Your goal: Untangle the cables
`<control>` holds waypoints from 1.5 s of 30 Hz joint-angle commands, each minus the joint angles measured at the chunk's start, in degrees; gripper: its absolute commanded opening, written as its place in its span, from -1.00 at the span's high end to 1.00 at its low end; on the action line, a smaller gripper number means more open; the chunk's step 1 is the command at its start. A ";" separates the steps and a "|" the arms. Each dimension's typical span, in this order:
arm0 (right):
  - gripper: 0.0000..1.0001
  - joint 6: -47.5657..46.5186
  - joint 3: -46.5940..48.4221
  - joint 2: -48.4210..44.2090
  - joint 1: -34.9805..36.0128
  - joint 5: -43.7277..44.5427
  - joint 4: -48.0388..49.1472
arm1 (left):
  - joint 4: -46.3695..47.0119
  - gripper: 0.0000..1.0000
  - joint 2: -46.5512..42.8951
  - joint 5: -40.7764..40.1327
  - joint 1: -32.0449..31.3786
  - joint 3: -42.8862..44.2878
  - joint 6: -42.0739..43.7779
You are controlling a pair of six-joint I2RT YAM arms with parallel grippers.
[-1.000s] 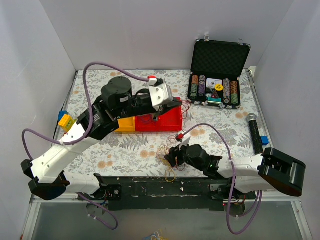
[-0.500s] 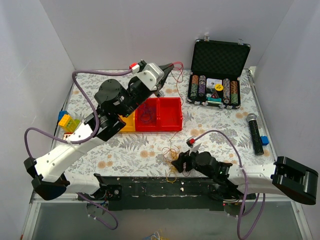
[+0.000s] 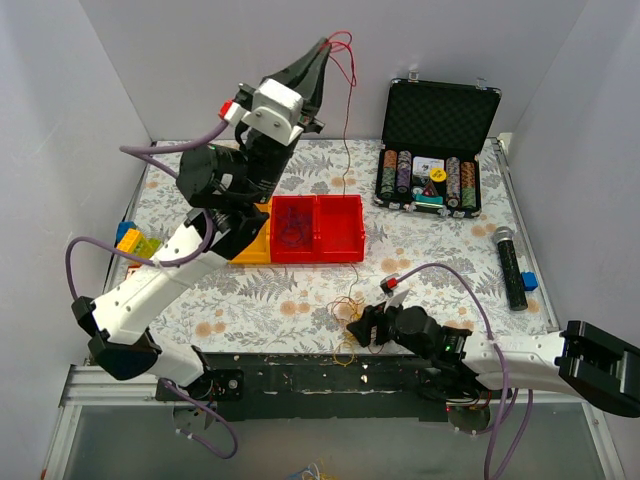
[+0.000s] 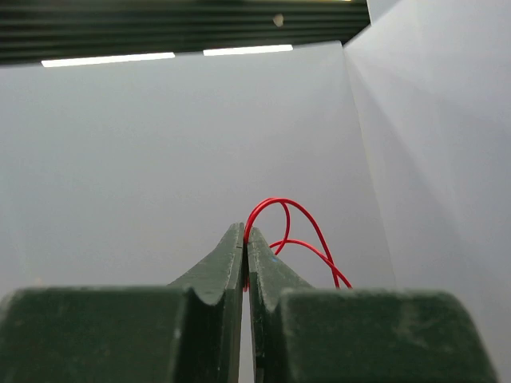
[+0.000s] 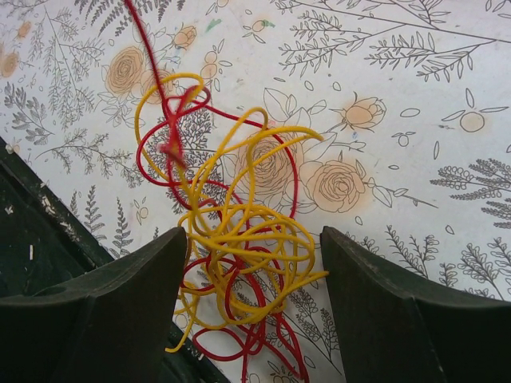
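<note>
Your left hand [image 3: 322, 48], high over the far side of the floral-patterned surface [image 3: 430, 250], was pinched shut on a thin red wire strand [image 4: 286, 214] hanging toward the red-and-yellow tangle of thin looping cables [image 5: 239, 231] at the near edge. Your right hand [image 5: 251, 243] stood wide, a finger either side of that tangle.

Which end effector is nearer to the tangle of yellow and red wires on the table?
Right. The right end effector sits open astride the tangle; the left end effector is high above the table, shut on a red wire.
</note>
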 commanded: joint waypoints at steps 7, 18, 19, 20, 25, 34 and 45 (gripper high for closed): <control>-0.54 1.71 -4.59 -2.29 0.50 1.52 -1.56 | 10.76 1.00 5.64 2.84 -0.17 16.06 7.42; -0.52 2.33 -4.24 0.26 0.50 0.64 -0.86 | 10.07 1.00 9.43 5.30 -0.17 26.11 9.44; -0.52 2.16 -4.06 0.26 0.50 0.73 -0.95 | 9.80 1.00 8.56 4.78 -0.17 24.09 9.35; -0.51 1.89 -3.97 0.00 0.59 0.91 -1.30 | 9.98 1.00 7.33 4.25 -0.17 21.03 9.27; -0.51 1.01 -1.34 -3.59 0.59 1.96 -4.63 | 9.10 1.00 2.05 1.79 -0.17 5.90 8.12; -0.50 -0.39 -0.02 -14.32 0.50 5.04 -12.54 | 7.96 1.00 -2.96 -4.10 -0.08 -13.35 2.85; -0.49 1.18 -1.86 -21.44 0.50 6.97 -17.03 | 12.61 1.00 -0.69 -8.41 1.41 -23.12 1.18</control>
